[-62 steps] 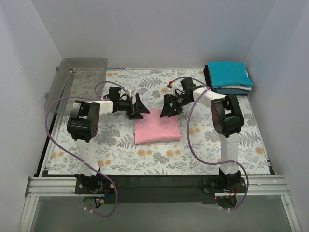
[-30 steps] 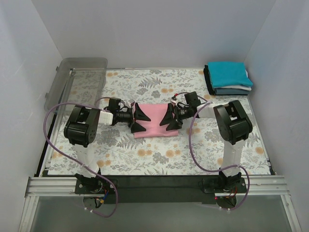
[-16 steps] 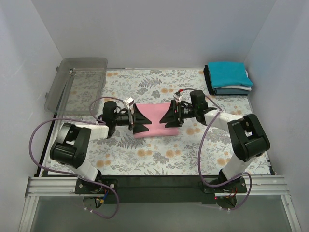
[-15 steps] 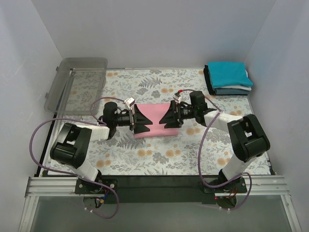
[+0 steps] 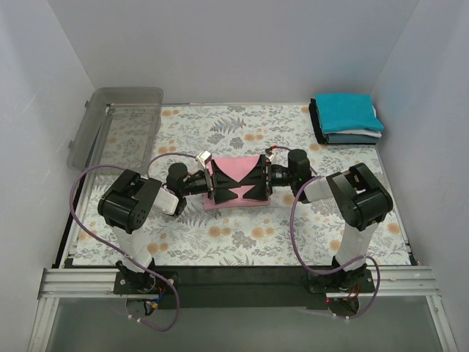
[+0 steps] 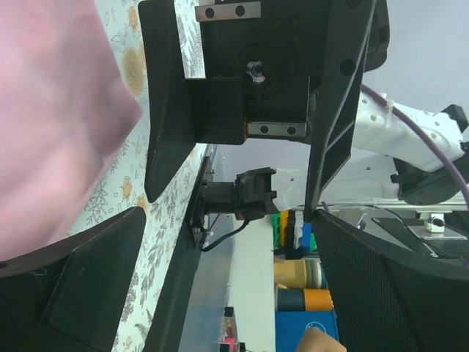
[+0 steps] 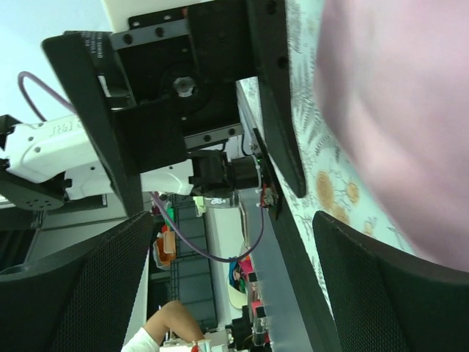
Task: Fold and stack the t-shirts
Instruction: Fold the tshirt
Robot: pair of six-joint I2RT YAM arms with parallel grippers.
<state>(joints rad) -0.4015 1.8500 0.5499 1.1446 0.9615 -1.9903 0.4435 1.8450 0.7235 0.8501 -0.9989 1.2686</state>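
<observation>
The pink t-shirt [image 5: 236,173] lies folded in a rectangle on the floral cloth at mid table. My left gripper [image 5: 220,182] is open over its left part and my right gripper [image 5: 256,180] is open over its right part. They face each other, close together, low over the cloth, with nothing between the jaws. The pink cloth fills the left of the left wrist view [image 6: 51,125] and the upper right of the right wrist view [image 7: 396,110]. A stack of folded t-shirts [image 5: 348,117], teal on top, sits at the back right corner.
A clear plastic bin [image 5: 117,125] leans at the back left corner. White walls close in the table on three sides. The floral table cloth [image 5: 220,231] covers the table to the black front rail [image 5: 234,277].
Both grippers came from the pink shirt's far edge to its left and right sides, then slid inward toward each other over it. The arms have risen higher. The stack has not moved.
</observation>
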